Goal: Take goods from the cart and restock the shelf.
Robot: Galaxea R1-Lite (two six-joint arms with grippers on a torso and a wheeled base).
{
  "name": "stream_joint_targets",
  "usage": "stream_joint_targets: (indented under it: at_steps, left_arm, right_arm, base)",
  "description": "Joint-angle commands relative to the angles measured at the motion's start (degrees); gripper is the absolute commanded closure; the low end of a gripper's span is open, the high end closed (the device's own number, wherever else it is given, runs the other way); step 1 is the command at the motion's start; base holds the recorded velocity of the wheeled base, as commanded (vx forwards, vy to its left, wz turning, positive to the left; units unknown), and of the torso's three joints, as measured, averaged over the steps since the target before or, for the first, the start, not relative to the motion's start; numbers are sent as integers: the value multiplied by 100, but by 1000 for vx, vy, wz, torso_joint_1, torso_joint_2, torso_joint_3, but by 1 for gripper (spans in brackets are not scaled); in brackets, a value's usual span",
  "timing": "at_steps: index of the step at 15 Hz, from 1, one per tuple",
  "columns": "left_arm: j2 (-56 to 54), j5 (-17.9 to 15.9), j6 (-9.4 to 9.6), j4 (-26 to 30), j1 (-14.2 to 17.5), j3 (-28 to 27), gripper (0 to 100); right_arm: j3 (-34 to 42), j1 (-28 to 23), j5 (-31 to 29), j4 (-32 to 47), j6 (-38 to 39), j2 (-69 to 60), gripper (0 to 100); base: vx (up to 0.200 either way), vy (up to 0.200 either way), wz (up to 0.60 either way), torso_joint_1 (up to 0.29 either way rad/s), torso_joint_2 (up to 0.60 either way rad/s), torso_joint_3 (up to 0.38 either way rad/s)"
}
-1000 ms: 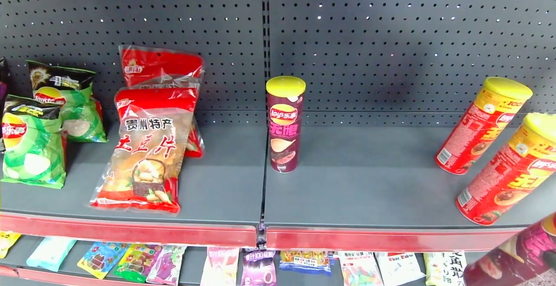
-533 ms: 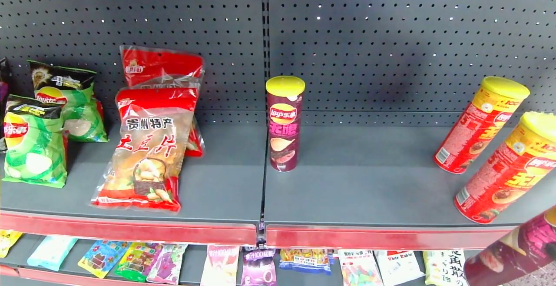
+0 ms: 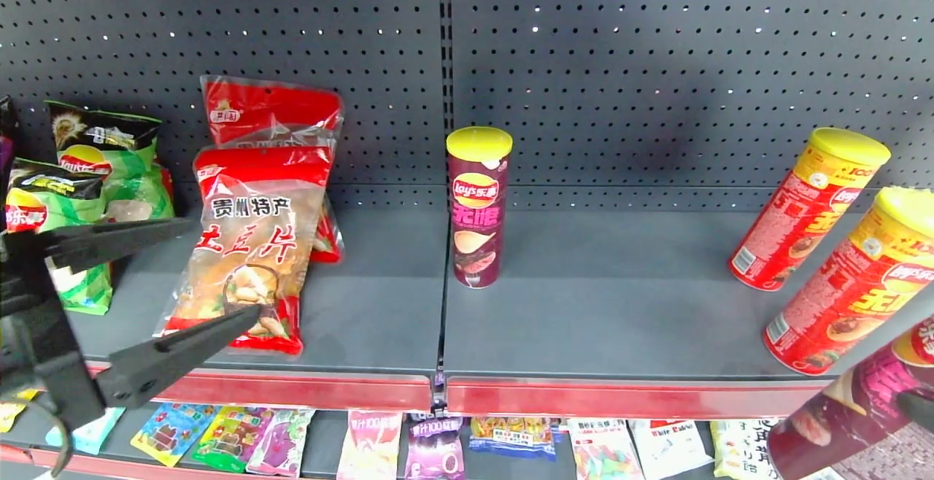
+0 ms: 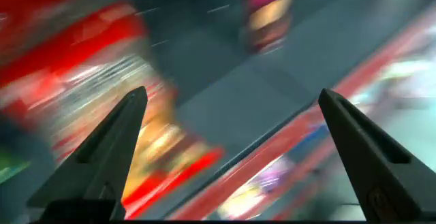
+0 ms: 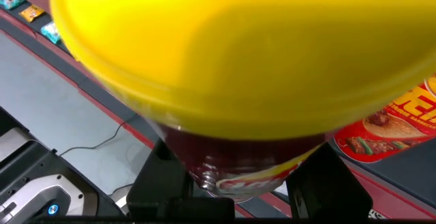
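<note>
My right gripper (image 5: 227, 198) is shut on a maroon chip can with a yellow lid (image 3: 857, 403), held tilted at the lower right, just below the shelf's red front lip (image 3: 627, 398). The can's lid (image 5: 231, 47) takes up most of the right wrist view. My left gripper (image 3: 225, 267) is open and holds nothing. It hangs in front of the shelf's left half, with its fingertips over a red potato-slice bag (image 3: 252, 225). In the left wrist view the left gripper (image 4: 231, 93) points at the grey shelf board.
A matching maroon can (image 3: 478, 206) stands upright mid-shelf. Two red cans (image 3: 806, 210) (image 3: 854, 283) lean at the right end. Green chip bags (image 3: 109, 163) stand far left. The grey shelf board (image 3: 606, 312) is bare between the cans. Small packets (image 3: 438, 447) line the lower shelf.
My left gripper has come into the head view from the lower left, open. The held maroon can has risen slightly at the lower right.
</note>
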Motion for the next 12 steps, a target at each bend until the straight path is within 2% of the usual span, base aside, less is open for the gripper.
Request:
stream_joint_targets:
  at_steps: [1, 4, 8, 10, 12]
  left_arm:
    - [1952, -798, -352, -379, -283, -1012, 0]
    - [3006, -1044, -299, -1117, -309, -1689, 0]
    - [3639, -1264, -247, -1196, -353, -2208, 0]
    - [3991, -1475, -88, -1196, -362, -2533, 0]
    - [4114, -1537, -62, -1187, -362, -2630, 0]
  right_arm:
    - [-42, 3, 3, 6, -4, 92, 100]
    - [-42, 3, -14, 6, -4, 83, 100]
    - [-33, 3, -14, 6, -4, 92, 100]
    - [-7, 3, -14, 6, -4, 92, 100]
    - [10, 3, -14, 6, -4, 101, 100]
  base:
    - [0, 0, 0, 0, 0, 0]
    - [0, 0, 0, 0, 0, 0]
    - [0, 0, 0, 0, 0, 0]
    - [0, 0, 0, 0, 0, 0]
    - [0, 0, 0, 0, 0, 0]
